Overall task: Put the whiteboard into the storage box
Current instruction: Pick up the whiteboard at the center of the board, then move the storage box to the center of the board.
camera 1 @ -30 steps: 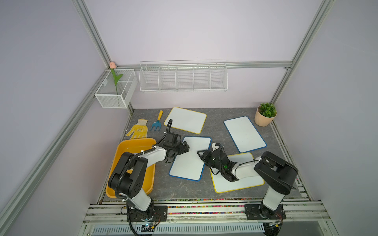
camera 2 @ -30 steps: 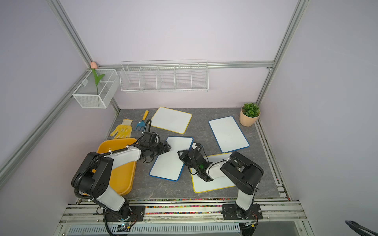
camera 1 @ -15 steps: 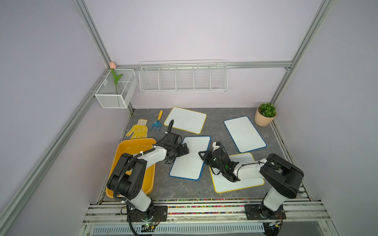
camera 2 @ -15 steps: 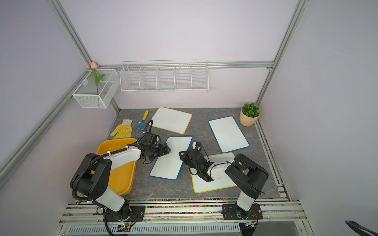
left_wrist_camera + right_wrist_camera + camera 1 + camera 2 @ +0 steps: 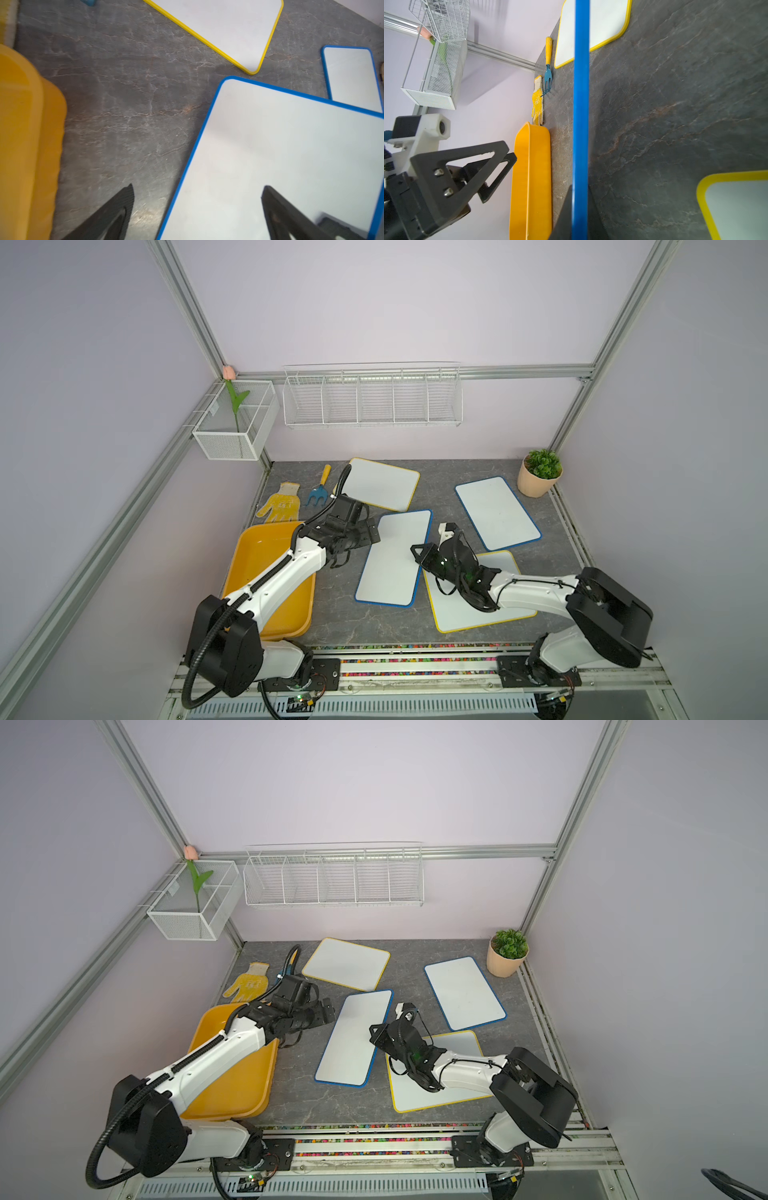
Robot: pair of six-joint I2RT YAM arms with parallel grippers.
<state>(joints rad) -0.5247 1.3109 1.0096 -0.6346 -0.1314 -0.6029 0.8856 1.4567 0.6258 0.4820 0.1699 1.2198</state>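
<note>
Right end effector [image 5: 417,552] clamped on edge of blue-rimmed white rectangular whiteboard [image 5: 392,560], board lifted off grey table [image 5: 340,618], left end effector [image 5: 371,532] open at opposite edge, shallow orange-yellow plastic storage box [image 5: 253,560] near

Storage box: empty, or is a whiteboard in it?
Empty where visible: the storage box shows bare orange floor, though the left arm covers part. All four whiteboards lie outside it.
</note>
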